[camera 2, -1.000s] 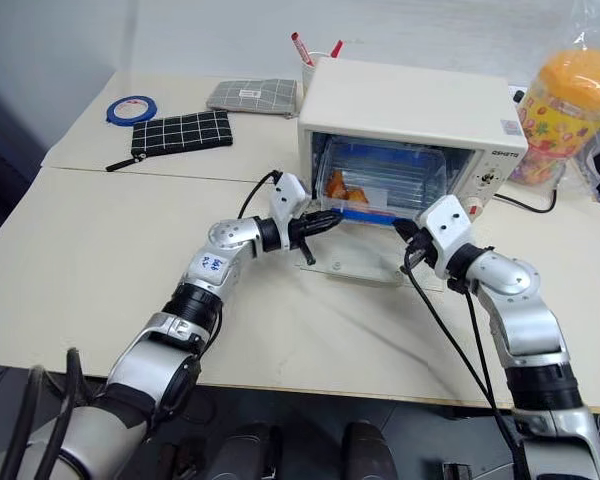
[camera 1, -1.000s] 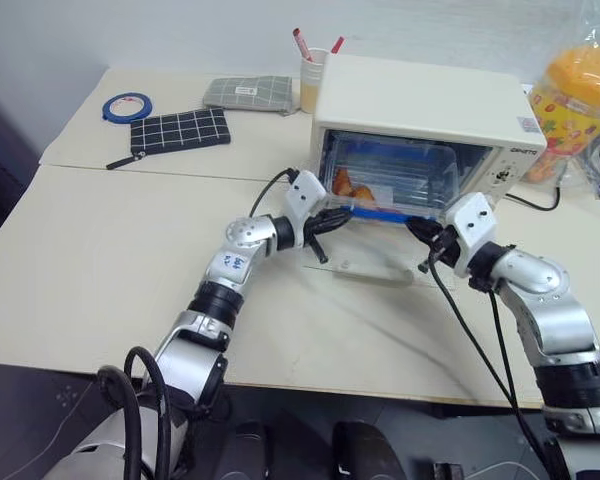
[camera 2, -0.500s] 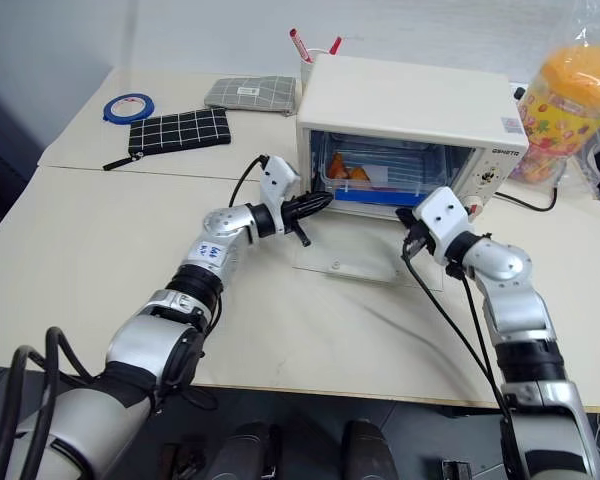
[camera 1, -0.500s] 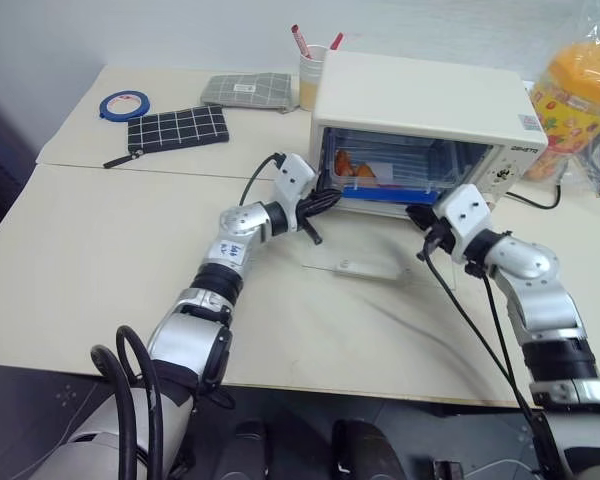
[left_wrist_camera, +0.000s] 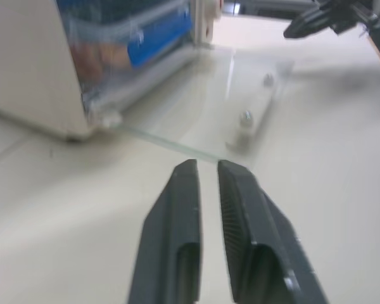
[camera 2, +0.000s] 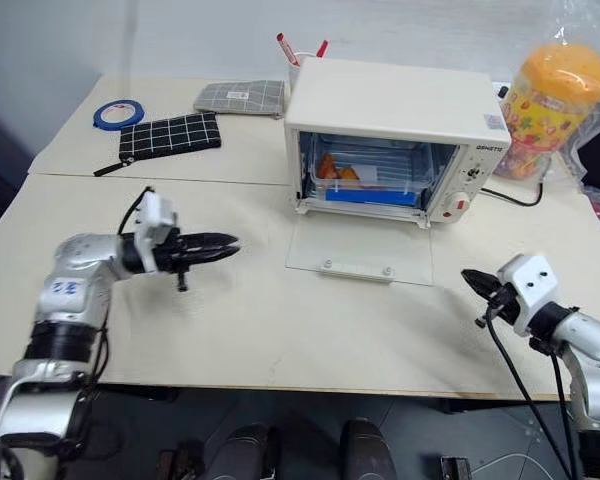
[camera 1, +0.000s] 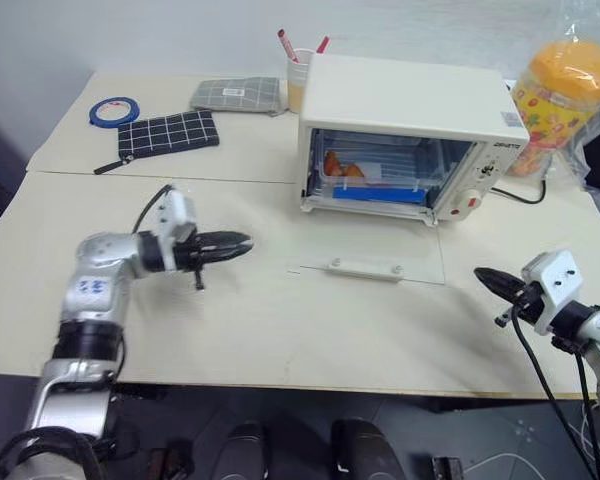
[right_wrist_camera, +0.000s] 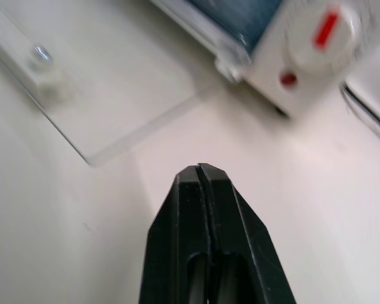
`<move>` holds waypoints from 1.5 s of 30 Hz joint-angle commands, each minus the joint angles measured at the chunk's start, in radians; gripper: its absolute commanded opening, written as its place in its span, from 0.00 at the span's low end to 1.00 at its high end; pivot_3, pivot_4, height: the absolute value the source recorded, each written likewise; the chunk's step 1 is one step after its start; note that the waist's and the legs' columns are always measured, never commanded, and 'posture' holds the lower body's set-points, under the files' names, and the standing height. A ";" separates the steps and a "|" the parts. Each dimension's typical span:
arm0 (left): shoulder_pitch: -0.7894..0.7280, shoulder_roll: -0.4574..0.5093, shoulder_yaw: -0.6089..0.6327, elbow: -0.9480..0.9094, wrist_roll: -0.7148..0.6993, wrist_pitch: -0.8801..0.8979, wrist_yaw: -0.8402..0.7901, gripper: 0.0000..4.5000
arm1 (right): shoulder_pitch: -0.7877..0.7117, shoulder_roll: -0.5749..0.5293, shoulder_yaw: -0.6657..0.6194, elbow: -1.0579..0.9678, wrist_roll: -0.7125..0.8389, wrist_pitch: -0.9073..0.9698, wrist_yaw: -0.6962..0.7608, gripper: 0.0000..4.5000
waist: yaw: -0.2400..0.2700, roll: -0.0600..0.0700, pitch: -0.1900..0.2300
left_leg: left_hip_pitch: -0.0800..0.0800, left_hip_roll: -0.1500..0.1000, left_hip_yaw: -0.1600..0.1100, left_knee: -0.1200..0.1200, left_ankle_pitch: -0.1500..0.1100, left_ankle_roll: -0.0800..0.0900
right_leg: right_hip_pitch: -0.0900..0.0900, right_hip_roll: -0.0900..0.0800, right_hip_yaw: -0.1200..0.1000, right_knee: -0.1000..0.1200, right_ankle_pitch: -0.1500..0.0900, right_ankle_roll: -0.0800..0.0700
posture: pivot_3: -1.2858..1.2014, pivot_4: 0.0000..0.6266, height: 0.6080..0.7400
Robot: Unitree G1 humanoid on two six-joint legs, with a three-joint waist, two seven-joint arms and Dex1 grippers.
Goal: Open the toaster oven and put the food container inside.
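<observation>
Toaster oven front carries small dark wording — unreadable; nothing else legible

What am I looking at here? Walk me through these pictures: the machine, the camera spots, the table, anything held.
This is a humanoid robot with two arms, each ending in two black fingers. Two pictures come from cameras in its head, looking down over the table; the other two come from a camera on each wrist, looking along that arm's fingers.

On the table stands a toaster oven with its glass door folded down flat. The food container, clear with a blue strip, sits inside. Behind lie a checked pouch, a grey pouch, a roll of blue tape and a cup of pens; an orange-lidded jar stands at the right.

The left gripper is slightly open, the right gripper is shut. Neither holds anything.
</observation>
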 commanded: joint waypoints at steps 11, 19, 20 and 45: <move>0.182 0.032 0.115 -0.314 -0.128 0.053 0.076 0.99 | -0.218 0.106 0.098 0.279 0.057 -0.163 0.170 0.00 | 0.000 0.002 0.000 | -0.001 0.001 -0.001 0.000 0.000 0.000 | 0.000 0.000 0.000 -0.001 0.000 0.000 | 0.52 0.24 1.00; 0.186 0.006 0.143 -0.336 -0.156 0.105 0.184 0.99 | -0.226 0.110 0.009 0.057 0.238 0.038 0.119 0.00 | 0.002 0.003 0.000 | -0.001 0.001 -0.001 0.000 0.000 0.000 | 0.000 -0.001 0.000 -0.001 0.000 0.000 | 0.52 0.24 1.00; 0.183 0.004 0.143 -0.331 -0.158 0.107 0.188 0.99 | -0.245 0.108 -0.006 0.033 0.255 0.054 0.100 0.00 | 0.003 0.003 0.000 | -0.001 0.001 -0.001 0.000 0.000 0.000 | 0.000 -0.001 0.000 -0.001 0.000 0.000 | 0.52 0.24 1.00; 0.474 0.118 0.149 -0.269 0.012 -0.192 0.136 1.00 | 0.235 0.080 0.013 -0.424 0.203 -0.088 0.253 0.99 | 0.003 0.005 0.001 | -0.002 0.001 0.003 -0.001 -0.001 0.002 | -0.004 -0.001 0.002 -0.001 0.001 -0.001 | 0.52 0.24 1.00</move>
